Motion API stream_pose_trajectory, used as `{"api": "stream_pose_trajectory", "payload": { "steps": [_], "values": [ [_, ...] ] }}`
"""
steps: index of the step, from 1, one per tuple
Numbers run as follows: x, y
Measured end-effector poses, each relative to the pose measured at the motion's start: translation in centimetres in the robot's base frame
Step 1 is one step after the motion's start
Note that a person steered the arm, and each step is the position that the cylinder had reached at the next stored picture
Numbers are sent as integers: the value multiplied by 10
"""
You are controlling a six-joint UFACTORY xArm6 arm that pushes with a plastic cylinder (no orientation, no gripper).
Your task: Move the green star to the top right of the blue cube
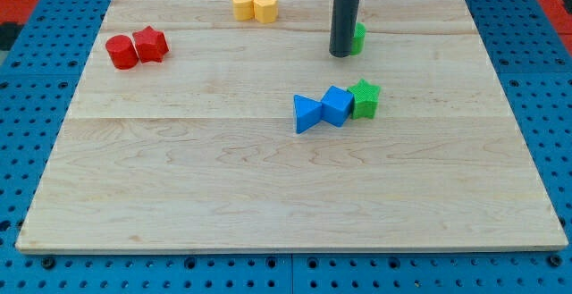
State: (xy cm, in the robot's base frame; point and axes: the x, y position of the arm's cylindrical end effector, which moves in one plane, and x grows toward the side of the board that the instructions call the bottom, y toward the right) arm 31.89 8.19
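green star point(365, 98) sits toward the view's bottom from my tip point(340, 54) and a little to the view's right, near but apart from it, with bare wood between. it touches the right-hand side of the blue cube point(336, 105) and stands slightly higher in the view than the cube. i judge it close to the wanted top-right place already, needing at most a small nudge toward the view's top. to give that nudge, my tip would first have to come round below the star, since it now stands on the star's upper side.

this arm carries no claw, only a dark rod point(346, 12), so there is nothing to clench or release, and nothing is held.

counted from the single camera view, there are eight blocks on the wooden table point(268, 205):
- two green: the star, and a green block point(359, 38) just right of my tip, half hidden by the rod. its shape is hard to tell, and it may be touching the rod.
- two blue: the cube and a blue wedge point(307, 113) against the cube's left.
- two yellow: a yellow block point(242, 4) and a yellow hexagon-like block point(265, 6), touching, up and left of my tip.
- two red: a red cylinder point(121, 52) and a red star point(151, 44), touching, far left of my tip.
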Motion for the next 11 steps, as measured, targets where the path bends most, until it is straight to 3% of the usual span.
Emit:
{"api": "stream_pose_trajectory", "payload": {
  "steps": [1, 3, 5, 7, 8, 9, 10, 11],
  "values": [
    [0, 35],
    [1, 39],
    [74, 58],
    [101, 109],
    [128, 67],
    [107, 30],
    [55, 22],
    [31, 12]
  ]
}}
